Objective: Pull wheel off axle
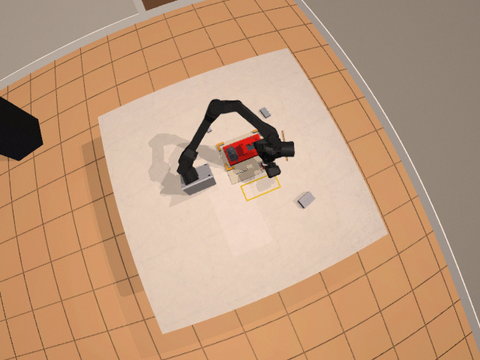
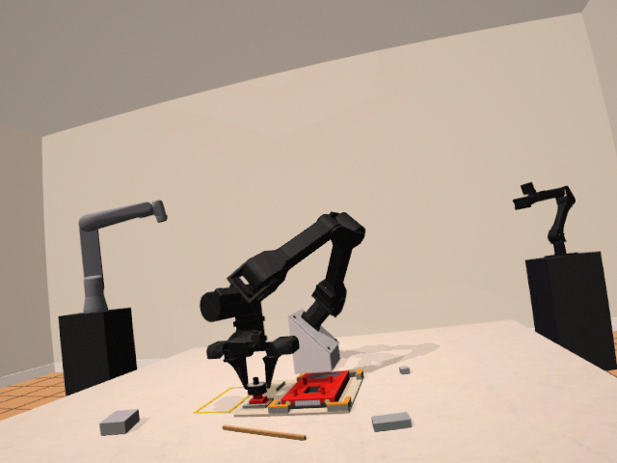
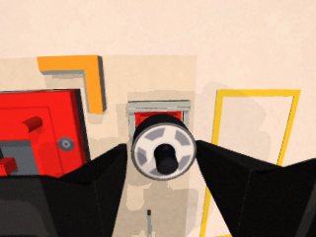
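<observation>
So the wheel [image 3: 163, 151] is sitting flat on its upright axle [image 3: 166, 157], dark hub poking up through the middle, on a little red mount [image 3: 157, 118] at the corner of the beige base board [image 3: 163, 74]. Everything here I'll place off that wheel.

The gripper [image 3: 162, 163] is straddling it from above, one finger on each side of the rim, about half open. In the wrist view the fingers look right at the rim, maybe just touching, but I wouldn't call it a real squeeze yet, so it has hold of nothing as far as I can judge. Coming straight down makes sense: the axle is vertical, so the wheel should slide off with a straight upward pull.

The yellow marked area [image 3: 291, 123] lies just beside the wheel, off the board edge, so it's a short hop once it's lifted. The red fixture block [image 3: 41, 133] sits on the wheel's other side, which is probably why the fingers line up across that axis without bumping it.

Next bit, I'd guess: pinch tighter, then lift.
</observation>
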Tool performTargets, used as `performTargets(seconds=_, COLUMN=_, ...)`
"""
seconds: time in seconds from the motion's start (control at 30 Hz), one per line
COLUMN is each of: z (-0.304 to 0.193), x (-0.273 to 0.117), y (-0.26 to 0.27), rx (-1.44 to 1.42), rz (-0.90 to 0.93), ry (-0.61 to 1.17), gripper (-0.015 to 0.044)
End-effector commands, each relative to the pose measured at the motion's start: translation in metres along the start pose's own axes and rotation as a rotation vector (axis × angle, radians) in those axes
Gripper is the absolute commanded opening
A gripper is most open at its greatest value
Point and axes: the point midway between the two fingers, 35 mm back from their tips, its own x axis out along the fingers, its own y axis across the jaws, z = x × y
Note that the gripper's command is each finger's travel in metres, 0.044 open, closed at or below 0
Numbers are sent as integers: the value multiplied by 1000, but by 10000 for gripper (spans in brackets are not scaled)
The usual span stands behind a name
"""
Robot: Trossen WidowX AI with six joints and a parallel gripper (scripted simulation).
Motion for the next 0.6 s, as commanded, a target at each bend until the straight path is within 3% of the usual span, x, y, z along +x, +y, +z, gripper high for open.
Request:
performTargets(seconds=0.0, z=1, x=-2, y=0, rx=-4, rz=-2, ry=-5, gripper=195)
performTargets(seconds=0.17, z=1, x=-2, y=0, rx=-4, rz=-2, ry=-5, gripper=161)
performTargets(seconds=0.37, z=1, x=-4, y=0, rx=-4, rz=-2, ry=-6, gripper=4)
performTargets(seconds=0.57, z=1, x=-6, y=0, rx=-3, rz=-2, ry=-7, gripper=0)
